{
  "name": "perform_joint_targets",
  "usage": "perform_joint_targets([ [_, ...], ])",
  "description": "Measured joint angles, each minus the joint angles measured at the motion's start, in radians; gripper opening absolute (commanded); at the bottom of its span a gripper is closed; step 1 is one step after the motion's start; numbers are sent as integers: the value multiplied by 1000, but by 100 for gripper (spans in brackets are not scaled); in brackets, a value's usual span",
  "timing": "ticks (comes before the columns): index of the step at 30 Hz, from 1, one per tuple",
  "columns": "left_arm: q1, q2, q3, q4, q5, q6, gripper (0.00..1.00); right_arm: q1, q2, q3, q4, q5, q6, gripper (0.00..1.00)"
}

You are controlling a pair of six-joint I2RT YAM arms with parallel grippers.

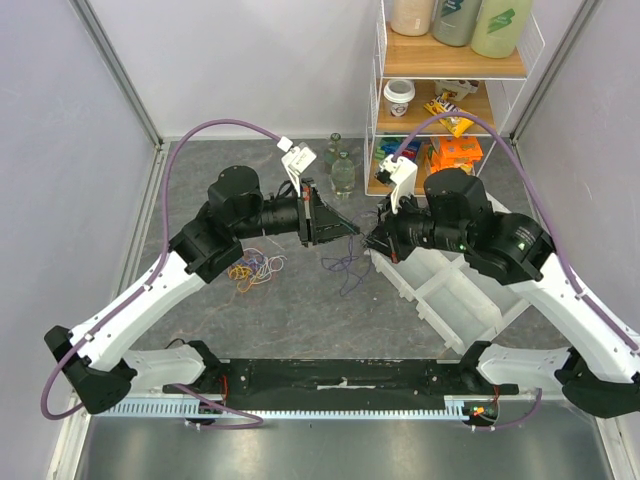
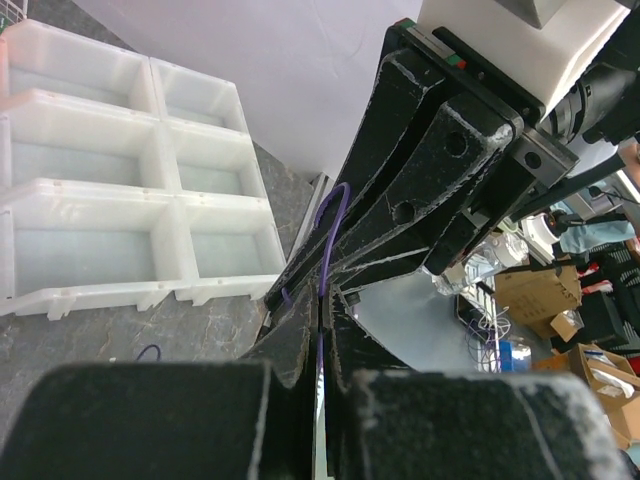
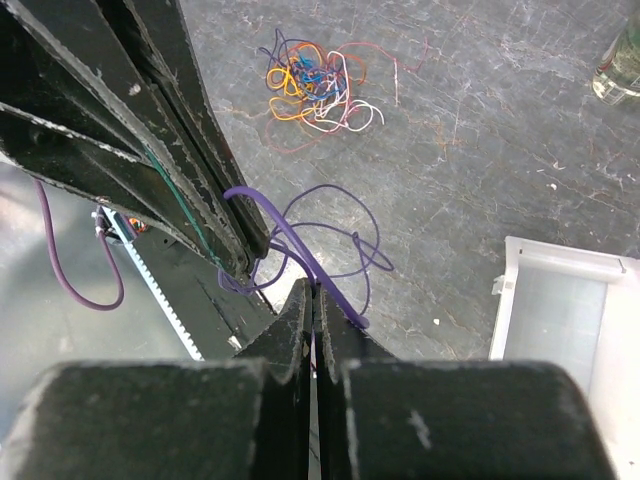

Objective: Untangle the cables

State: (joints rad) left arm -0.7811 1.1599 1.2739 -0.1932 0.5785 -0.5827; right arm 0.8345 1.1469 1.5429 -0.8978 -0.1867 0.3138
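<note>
Nose to nose, the left gripper (image 1: 350, 228) and right gripper (image 1: 373, 240) each pinch the thin purple cable (image 1: 346, 268), probably to pull its loops open, clear of the multi-coloured tangle of thin cables (image 1: 252, 268) lying at eight o'clock.

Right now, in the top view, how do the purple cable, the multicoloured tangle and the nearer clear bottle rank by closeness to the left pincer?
1. purple cable: pinched in the left pincer itself.
2. clear bottle: just behind the pincer, toward the back.
3. multicoloured tangle: farther off, out to the left.
</note>
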Motion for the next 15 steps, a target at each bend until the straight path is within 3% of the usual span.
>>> perform_joint_targets([
  [15, 3, 11, 0, 2, -1, -31, 2, 0, -38, -129, 149, -74, 43, 0],
])
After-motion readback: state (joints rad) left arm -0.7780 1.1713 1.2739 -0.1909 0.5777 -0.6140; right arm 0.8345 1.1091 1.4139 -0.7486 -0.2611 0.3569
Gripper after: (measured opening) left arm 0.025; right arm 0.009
